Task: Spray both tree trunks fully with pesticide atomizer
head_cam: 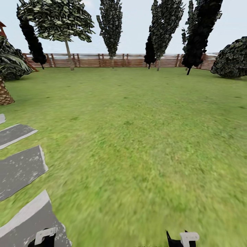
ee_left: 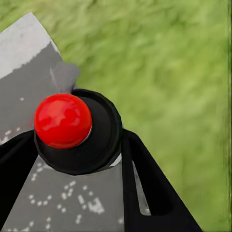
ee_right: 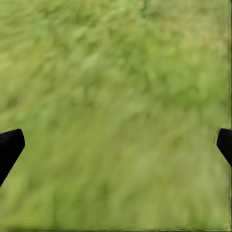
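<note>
Head view: lawn [head_cam: 144,137] runs to a slatted fence [head_cam: 113,60]. Grey stepping stones [head_cam: 20,168] lie along the left edge. A scaly palm trunk [head_cam: 4,92] stands at far left; thin-trunked dark trees [head_cam: 110,24] line the fence. No thick bare trunk is visible here, so neither target tree is in range. The left gripper [head_cam: 44,238] and right gripper [head_cam: 181,239] sit low at the bottom edge, arms apparently tucked in for travel. Spraying not yet begun, by my reading.

Left wrist view: the left gripper [ee_left: 77,145] has its fingers [ee_left: 150,188] closed around a black round body topped with a red knob [ee_left: 63,120]. I take this to be the atomizer [ee_left: 96,140], seen from above its head. So the task's thing is off the grass and in the left hand, carried over a stone [ee_left: 29,63] at the lawn's edge. Nozzle direction cannot be told. No white specks of spray are visible.

Right wrist view: right gripper [ee_right: 116,145] fingers [ee_right: 9,147] are set wide, tips at opposite edges, nothing between them, blurred grass [ee_right: 116,96] below. Free hand, likely held spare.
</note>
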`<state>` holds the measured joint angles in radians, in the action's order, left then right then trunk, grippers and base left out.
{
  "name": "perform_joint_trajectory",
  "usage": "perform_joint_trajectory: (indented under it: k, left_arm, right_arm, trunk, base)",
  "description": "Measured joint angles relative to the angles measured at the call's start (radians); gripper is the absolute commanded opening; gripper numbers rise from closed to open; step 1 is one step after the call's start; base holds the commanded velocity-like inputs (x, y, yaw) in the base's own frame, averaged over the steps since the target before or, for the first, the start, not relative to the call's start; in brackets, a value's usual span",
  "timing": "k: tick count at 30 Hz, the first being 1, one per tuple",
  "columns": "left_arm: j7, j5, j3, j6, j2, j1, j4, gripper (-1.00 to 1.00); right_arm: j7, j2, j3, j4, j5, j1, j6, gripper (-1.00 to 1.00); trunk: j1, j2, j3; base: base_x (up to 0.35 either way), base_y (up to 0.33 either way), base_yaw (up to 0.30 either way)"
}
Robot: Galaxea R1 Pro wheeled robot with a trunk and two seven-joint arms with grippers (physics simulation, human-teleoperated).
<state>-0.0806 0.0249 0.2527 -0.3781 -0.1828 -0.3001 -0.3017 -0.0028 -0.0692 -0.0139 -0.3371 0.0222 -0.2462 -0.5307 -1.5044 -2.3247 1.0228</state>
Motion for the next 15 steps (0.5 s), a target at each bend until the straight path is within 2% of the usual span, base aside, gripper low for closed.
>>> perform_joint_trajectory:
  k: [7,15]
  left_arm:
    - [0.0,0.0,-0.001,0.0,0.001,0.0,-0.001,-1.0]
    - [0.009,-0.001,-0.001,0.0,0.002,0.0,-0.001,-1.0]
  right_arm:
    - [0.0,0.0,0.0,0.0,0.0,0.0,0.0,1.0]
    - [0.0,0.0,0.0,0.0,0.0,0.0,0.0,1.0]
  trunk:
    - [0.0,0.0,0.0]
    - [0.0,0.0,0.0]
  base:
    - [0.037,-0.017,-0.3]
    - [0.215,-0.142,-0.3]
